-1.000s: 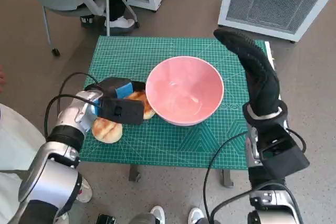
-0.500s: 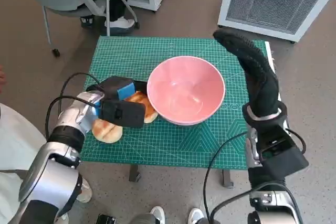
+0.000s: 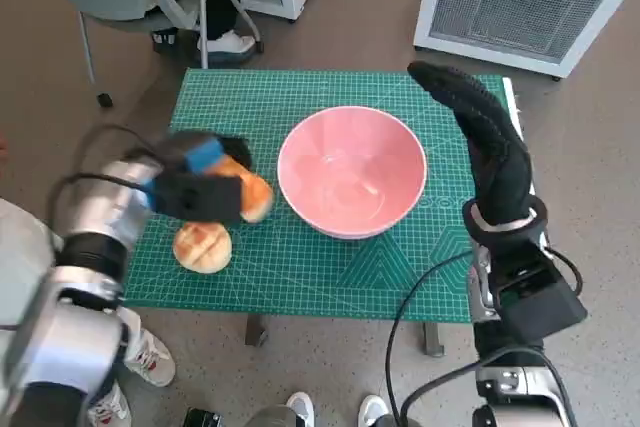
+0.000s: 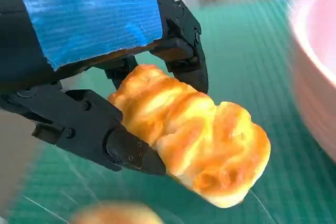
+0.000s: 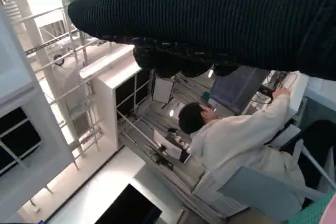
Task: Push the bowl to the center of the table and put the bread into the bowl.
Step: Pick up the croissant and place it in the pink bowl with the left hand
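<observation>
Between the left hand's (image 4: 89, 77) black fingers (image 4: 126, 150), pinched tight, sits the bread (image 4: 194, 145).

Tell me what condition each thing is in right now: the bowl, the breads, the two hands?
Pink bowl: upright on the green mat, nothing in it.
Long bread: held in the left hand, off the mat.
Round bread: lying on the mat, untouched.
Left hand: grips the long bread.
Right hand: holds nothing, raised beside the bowl.
</observation>
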Robot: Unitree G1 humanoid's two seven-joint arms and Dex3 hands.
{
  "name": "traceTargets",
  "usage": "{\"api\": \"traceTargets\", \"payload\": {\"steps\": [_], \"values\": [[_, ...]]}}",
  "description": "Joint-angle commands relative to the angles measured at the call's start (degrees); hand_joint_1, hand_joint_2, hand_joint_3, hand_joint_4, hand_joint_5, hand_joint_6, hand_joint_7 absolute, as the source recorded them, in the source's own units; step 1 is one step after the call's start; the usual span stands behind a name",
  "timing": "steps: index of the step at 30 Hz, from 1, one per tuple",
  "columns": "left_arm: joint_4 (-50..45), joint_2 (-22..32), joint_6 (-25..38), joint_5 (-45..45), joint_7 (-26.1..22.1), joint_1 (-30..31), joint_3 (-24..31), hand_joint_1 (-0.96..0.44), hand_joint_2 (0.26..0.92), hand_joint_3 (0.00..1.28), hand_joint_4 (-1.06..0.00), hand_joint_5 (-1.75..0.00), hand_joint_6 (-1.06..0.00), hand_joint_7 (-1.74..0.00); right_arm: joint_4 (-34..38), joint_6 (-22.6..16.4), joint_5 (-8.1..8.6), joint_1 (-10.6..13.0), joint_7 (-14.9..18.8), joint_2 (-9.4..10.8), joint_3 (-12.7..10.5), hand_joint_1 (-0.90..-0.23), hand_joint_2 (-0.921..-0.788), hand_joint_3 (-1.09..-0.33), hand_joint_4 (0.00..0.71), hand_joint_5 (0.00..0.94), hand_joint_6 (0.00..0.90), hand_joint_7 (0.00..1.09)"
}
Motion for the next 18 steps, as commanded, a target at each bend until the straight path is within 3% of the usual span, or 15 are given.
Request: {"api": "traceTargets", "payload": {"steps": [1, 10, 18], "values": [[-5.18, 3.18, -0.96, -2.19, 2.79, -2.59, 3.31, 0.0, 0.918, 0.07, -0.67, -1.28, -0.65, -1.05, 0.19, 0.77, 0.48, 1.29, 0.09, -0.07, 0.15, -0.594, -0.921, -0.803, 0.335, 0.058, -0.001, 0.8], [-19.22, 4.64, -2.66, -5.9, 3.23, -0.61, 8.39, 0.0, 0.916, 0.06, -0.71, -1.16, -0.63, -1.14, 0.76, 0.89, 1.09, 1.04, 0.38, -0.14, 0.04, -0.595, -0.921, -0.801, 0.332, 0.061, -0.001, 0.79], [-28.3, 1.88, -3.77, -6.48, 2.88, 0.64, 8.49, 0.0, 0.92, 0.06, -0.69, -1.15, -0.64, -1.17, 0.82, 1.01, 1.8, 0.91, 0.75, 0.06, 0.23, -0.592, -0.921, -0.803, 0.329, 0.063, -0.001, 0.79]]}}
